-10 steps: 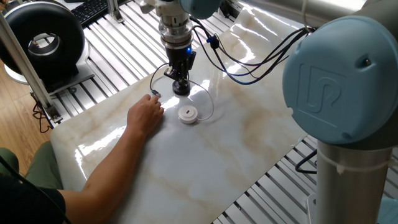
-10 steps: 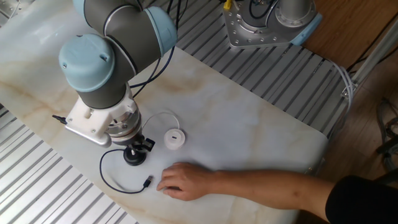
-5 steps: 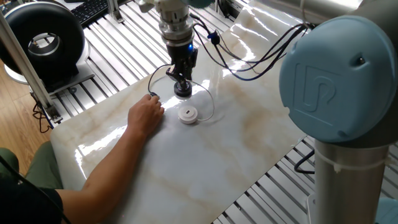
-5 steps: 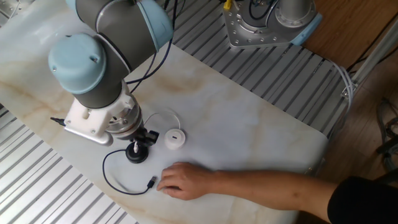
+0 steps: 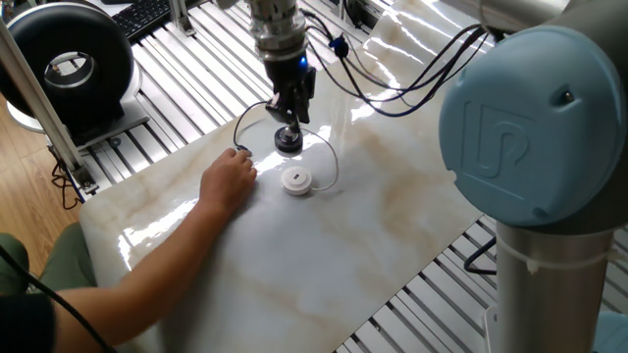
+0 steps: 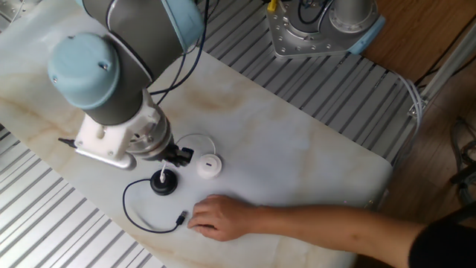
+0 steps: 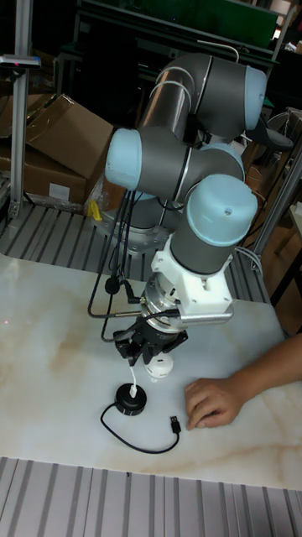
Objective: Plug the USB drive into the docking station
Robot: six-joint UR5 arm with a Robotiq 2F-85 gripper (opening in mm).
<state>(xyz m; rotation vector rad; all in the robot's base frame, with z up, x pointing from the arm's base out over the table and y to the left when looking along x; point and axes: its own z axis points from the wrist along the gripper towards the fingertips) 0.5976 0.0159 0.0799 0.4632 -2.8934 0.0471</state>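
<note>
Having released the USB drive's (image 6: pixel 209 165) white plug, the tool (image 7: pixel 135 359) hangs partly open above the docking station (image 6: pixel 163 182)

From my remote station, I could tell that the gripper (image 5: pixel 287 120) jaws stood partly open. In the tall fixed view the gripper partly hid the USB drive (image 7: pixel 158 366). The person's hand (image 6: pixel 216 217) lay beside the black cable's plug. The picture edges cut off the robot arm (image 5: pixel 535 147) and the person's forearm (image 5: pixel 128 284).
</note>
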